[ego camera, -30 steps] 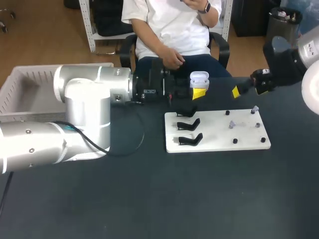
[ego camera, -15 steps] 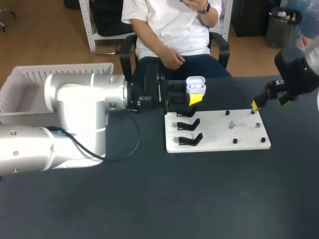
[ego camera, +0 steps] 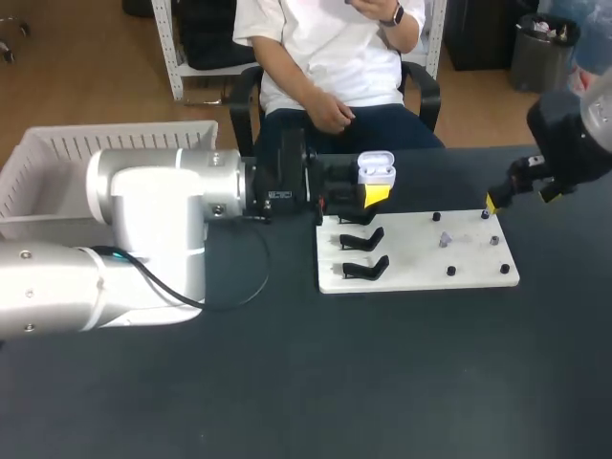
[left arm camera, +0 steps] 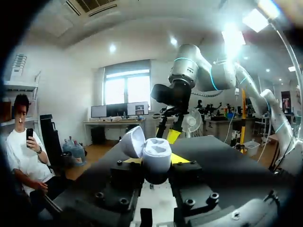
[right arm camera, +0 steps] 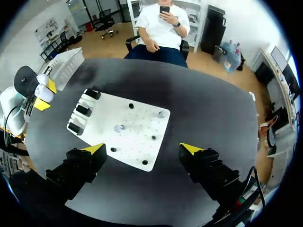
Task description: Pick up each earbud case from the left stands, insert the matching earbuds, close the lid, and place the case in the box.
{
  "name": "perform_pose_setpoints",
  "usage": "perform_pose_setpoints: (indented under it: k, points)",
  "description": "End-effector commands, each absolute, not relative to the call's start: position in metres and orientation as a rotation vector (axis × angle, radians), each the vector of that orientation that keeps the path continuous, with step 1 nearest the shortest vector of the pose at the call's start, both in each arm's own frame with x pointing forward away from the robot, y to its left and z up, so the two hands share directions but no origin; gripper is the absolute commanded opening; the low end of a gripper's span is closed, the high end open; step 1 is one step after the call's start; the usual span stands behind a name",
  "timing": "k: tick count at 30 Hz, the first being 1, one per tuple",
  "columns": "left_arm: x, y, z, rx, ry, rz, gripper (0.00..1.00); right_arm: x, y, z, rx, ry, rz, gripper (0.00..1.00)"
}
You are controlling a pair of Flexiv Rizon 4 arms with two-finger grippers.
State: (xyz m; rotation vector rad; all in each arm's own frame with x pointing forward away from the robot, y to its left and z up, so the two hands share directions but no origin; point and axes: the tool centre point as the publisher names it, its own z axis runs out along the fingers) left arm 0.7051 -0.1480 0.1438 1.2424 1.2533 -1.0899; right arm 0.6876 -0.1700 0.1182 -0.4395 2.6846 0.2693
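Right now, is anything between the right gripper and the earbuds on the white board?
Nothing visible does. The right gripper is open over a corner of the white board, and both earbuds stand uncovered on it, ahead of the fingers.

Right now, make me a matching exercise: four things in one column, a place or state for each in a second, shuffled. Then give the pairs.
Things:
1. earbud case
2. right gripper
3. white board
4. white basket

Places or states:
A. flat on the table, with three black stands along its left side
B. lid open, clamped in the left gripper
C. far left, away from the board
D. open, with nothing between its fingers

Pairs: 1-B, 2-D, 3-A, 4-C
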Motion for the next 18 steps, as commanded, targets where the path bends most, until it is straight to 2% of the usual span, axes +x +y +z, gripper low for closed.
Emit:
perform_pose_setpoints:
  k: [1,18]
  points:
    - [0.702,-0.148,0.144,1.233,1.253,-1.081,0.0,0.683,-0.169,0.119,-0.407,2.677,0.153,1.0]
    - [0.702,-0.148,0.144,1.233,1.253,-1.081,0.0,0.685,-0.165,0.105,-0.535,2.685,0.112,1.0]
